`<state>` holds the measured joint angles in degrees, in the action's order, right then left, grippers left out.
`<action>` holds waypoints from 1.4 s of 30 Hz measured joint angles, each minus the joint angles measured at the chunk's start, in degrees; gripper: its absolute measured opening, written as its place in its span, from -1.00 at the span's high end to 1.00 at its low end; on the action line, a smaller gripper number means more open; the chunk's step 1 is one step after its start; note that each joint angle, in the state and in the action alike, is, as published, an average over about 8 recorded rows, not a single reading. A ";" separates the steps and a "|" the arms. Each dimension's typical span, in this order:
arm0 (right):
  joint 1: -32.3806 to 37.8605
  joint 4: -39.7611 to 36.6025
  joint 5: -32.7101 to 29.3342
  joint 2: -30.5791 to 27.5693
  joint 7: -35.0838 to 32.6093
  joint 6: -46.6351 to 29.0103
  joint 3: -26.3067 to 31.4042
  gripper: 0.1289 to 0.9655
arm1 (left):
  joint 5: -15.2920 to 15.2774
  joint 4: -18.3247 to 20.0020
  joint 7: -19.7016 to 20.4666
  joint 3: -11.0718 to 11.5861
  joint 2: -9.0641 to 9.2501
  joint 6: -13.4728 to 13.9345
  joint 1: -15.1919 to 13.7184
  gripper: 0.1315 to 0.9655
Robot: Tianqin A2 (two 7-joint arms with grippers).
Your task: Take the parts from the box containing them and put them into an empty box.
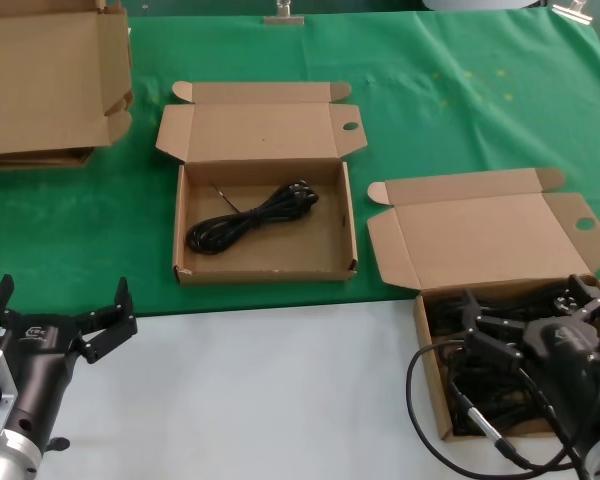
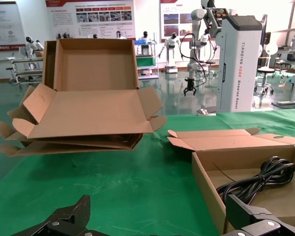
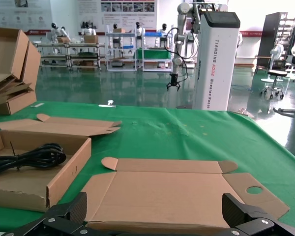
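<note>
A shallow brown box (image 1: pixel 265 270) stands open at the middle of the green cloth and holds one black coiled cable bundle (image 1: pixel 250 218). A second open box (image 1: pixel 428 350) stands at the right front with several black cable bundles (image 1: pixel 450 385) inside. My right gripper (image 1: pixel 528 300) hovers over this box, open and empty. In the right wrist view its gripper (image 3: pixel 155 202) faces the box's lid (image 3: pixel 172 191). My left gripper (image 1: pixel 64 290) is open and empty at the front left, short of the middle box. In the left wrist view that gripper (image 2: pixel 159 206) sees that box (image 2: pixel 206 177) and its cable (image 2: pixel 265 174).
A pile of larger cardboard pieces (image 1: pixel 45 85) lies at the back left and also shows in the left wrist view (image 2: pixel 83 113). The green cloth (image 1: pixel 460 110) ends at a white table strip (image 1: pixel 280 390) in front. The middle box (image 3: pixel 64 172) shows in the right wrist view.
</note>
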<state>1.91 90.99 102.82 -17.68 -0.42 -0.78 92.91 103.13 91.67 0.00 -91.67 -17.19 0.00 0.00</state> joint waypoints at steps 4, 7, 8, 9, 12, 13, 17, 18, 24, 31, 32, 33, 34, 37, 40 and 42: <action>0.00 0.00 0.00 0.00 0.00 0.00 0.00 -1.00 | 0.00 0.00 0.00 0.00 0.00 0.00 0.00 -1.00; 0.00 0.00 0.00 0.00 0.00 0.00 0.00 -1.00 | 0.00 0.00 0.00 0.00 0.00 0.00 0.00 -1.00; 0.00 0.00 0.00 0.00 0.00 0.00 0.00 -1.00 | 0.00 0.00 0.00 0.00 0.00 0.00 0.00 -1.00; 0.00 0.00 0.00 0.00 0.00 0.00 0.00 -1.00 | 0.00 0.00 0.00 0.00 0.00 0.00 0.00 -1.00; 0.00 0.00 0.00 0.00 0.00 0.00 0.00 -1.00 | 0.00 0.00 0.00 0.00 0.00 0.00 0.00 -1.00; 0.00 0.00 0.00 0.00 0.00 0.00 0.00 -1.00 | 0.00 0.00 0.00 0.00 0.00 0.00 0.00 -1.00; 0.00 0.00 0.00 0.00 0.00 0.00 0.00 -1.00 | 0.00 0.00 0.00 0.00 0.00 0.00 0.00 -1.00; 0.00 0.00 0.00 0.00 0.00 0.00 0.00 -1.00 | 0.00 0.00 0.00 0.00 0.00 0.00 0.00 -1.00; 0.00 0.00 0.00 0.00 0.00 0.00 0.00 -1.00 | 0.00 0.00 0.00 0.00 0.00 0.00 0.00 -1.00; 0.00 0.00 0.00 0.00 0.00 0.00 0.00 -1.00 | 0.00 0.00 0.00 0.00 0.00 0.00 0.00 -1.00; 0.00 0.00 0.00 0.00 0.00 0.00 0.00 -1.00 | 0.00 0.00 0.00 0.00 0.00 0.00 0.00 -1.00; 0.00 0.00 0.00 0.00 0.00 0.00 0.00 -1.00 | 0.00 0.00 0.00 0.00 0.00 0.00 0.00 -1.00; 0.00 0.00 0.00 0.00 0.00 0.00 0.00 -1.00 | 0.00 0.00 0.00 0.00 0.00 0.00 0.00 -1.00; 0.00 0.00 0.00 0.00 0.00 0.00 0.00 -1.00 | 0.00 0.00 0.00 0.00 0.00 0.00 0.00 -1.00; 0.00 0.00 0.00 0.00 0.00 0.00 0.00 -1.00 | 0.00 0.00 0.00 0.00 0.00 0.00 0.00 -1.00; 0.00 0.00 0.00 0.00 0.00 0.00 0.00 -1.00 | 0.00 0.00 0.00 0.00 0.00 0.00 0.00 -1.00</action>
<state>1.91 90.99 102.82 -17.68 -0.42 -0.78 92.91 103.13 91.67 0.00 -91.67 -17.19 0.00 0.00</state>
